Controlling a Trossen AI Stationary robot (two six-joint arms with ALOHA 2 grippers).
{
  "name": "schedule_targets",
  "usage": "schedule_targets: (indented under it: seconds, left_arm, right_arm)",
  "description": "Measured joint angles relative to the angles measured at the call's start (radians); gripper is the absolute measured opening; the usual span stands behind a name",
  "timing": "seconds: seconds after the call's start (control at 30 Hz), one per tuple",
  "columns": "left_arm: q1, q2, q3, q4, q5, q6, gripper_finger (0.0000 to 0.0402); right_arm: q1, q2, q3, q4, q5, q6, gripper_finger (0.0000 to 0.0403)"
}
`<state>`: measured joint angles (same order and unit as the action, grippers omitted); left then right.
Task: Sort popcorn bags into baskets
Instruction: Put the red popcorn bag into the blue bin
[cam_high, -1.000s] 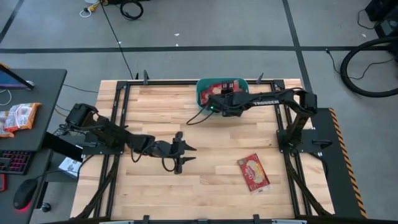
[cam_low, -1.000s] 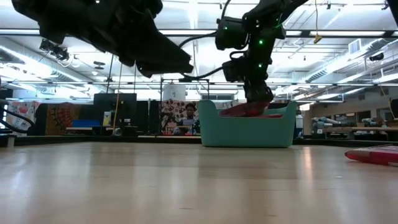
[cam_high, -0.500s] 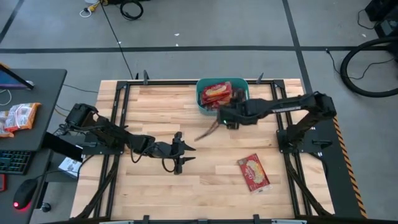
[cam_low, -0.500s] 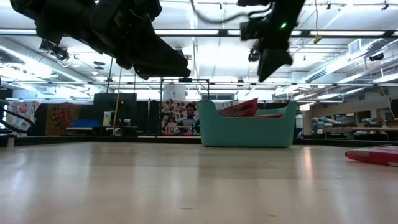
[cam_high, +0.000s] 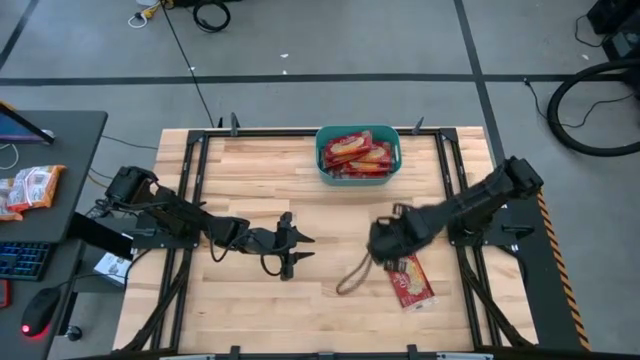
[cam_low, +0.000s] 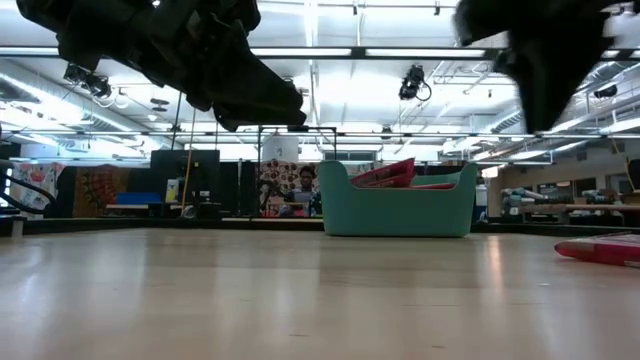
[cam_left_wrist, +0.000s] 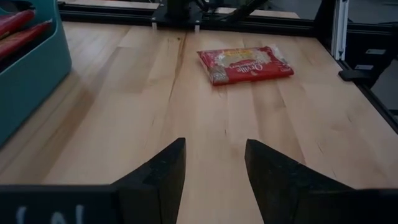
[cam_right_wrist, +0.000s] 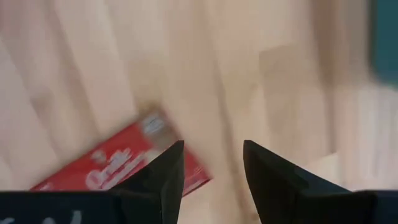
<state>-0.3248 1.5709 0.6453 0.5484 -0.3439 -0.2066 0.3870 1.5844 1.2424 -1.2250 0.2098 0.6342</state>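
One red popcorn bag (cam_high: 409, 280) with a cream oval lies flat on the table near its right front; it also shows in the left wrist view (cam_left_wrist: 245, 63), the right wrist view (cam_right_wrist: 118, 168) and at the low view's right edge (cam_low: 605, 249). The teal basket (cam_high: 322, 160) stands at the far edge with several red bags inside (cam_high: 357, 154). My right gripper (cam_right_wrist: 211, 163) is open and hovers above the loose bag's far end. My left gripper (cam_left_wrist: 214, 165) is open, waiting over the table's left middle (cam_high: 295, 250).
Bare wooden tabletop lies between the basket and the loose bag. A black metal frame (cam_high: 455, 160) runs around the table. A desk (cam_high: 40, 200) with a keyboard, a mouse and an orange-red packet (cam_high: 30, 188) stands off the left side.
My right gripper has swung away from the basket toward the near edge, arriving over the loose bag. The bag it carried stays in the basket, lying on the others. The left arm has kept still.
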Motion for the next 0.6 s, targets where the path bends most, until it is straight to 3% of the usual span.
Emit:
schedule_targets:
  seconds: [0.1,0.33,0.6]
  left_arm:
    - [0.000,0.000,0.000,-0.001,0.000,0.000,0.0172]
    - [0.000,0.001,0.000,-0.010,0.000,0.000,0.0172]
    - [0.003,0.001,0.000,-0.008,-0.001,0.000,0.0172]
  right_arm:
    - [0.082,-0.001,-0.058,0.039,-0.015,0.096,0.0167]
    - [0.220,0.000,-0.224,0.231,-0.174,0.253,0.0167]
    - [0.262,0.000,-0.371,0.505,-0.209,0.296,0.0167]
